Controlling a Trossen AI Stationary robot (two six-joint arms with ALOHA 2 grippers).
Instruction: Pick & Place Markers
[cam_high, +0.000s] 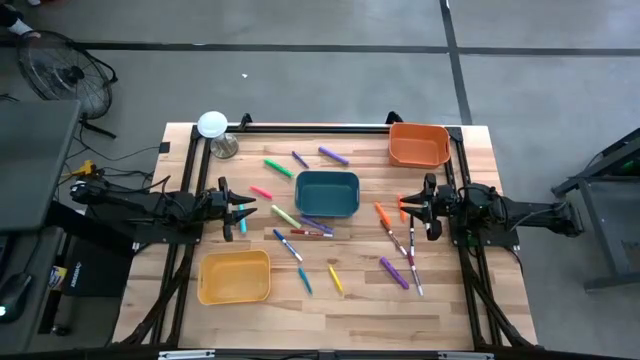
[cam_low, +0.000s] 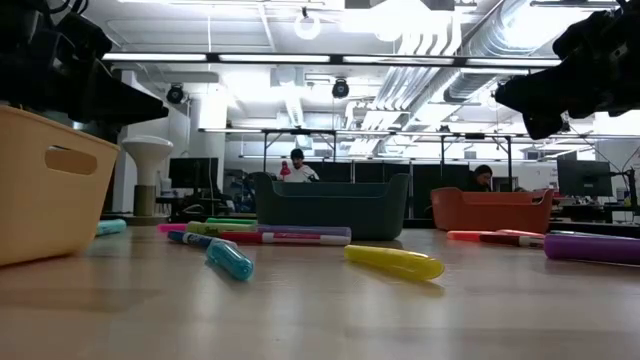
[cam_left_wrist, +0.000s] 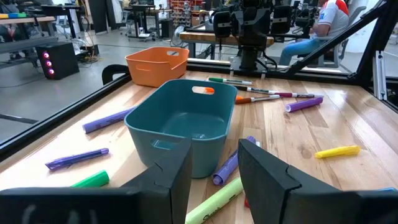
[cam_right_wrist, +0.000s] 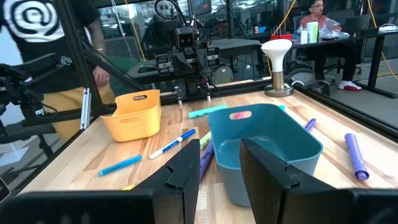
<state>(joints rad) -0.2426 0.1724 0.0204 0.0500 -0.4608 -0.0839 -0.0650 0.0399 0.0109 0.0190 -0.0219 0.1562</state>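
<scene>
Markers (cam_high: 300, 222): scattered loose across the bench (cam_high: 440, 300), several crowded just beside the teal bin (cam_high: 327, 192), none seen inside any bin. Left end effector (cam_high: 238, 212) and right end effector (cam_high: 408, 208): both open, empty, hovering at opposite sides. Risk: thin round barrels may roll or slip on pinching; crowded neighbours invite double pickups.

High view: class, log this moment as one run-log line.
left gripper: open, empty | right gripper: open, empty | thin coloured markers: scattered on table | teal plastic bin: empty
</scene>
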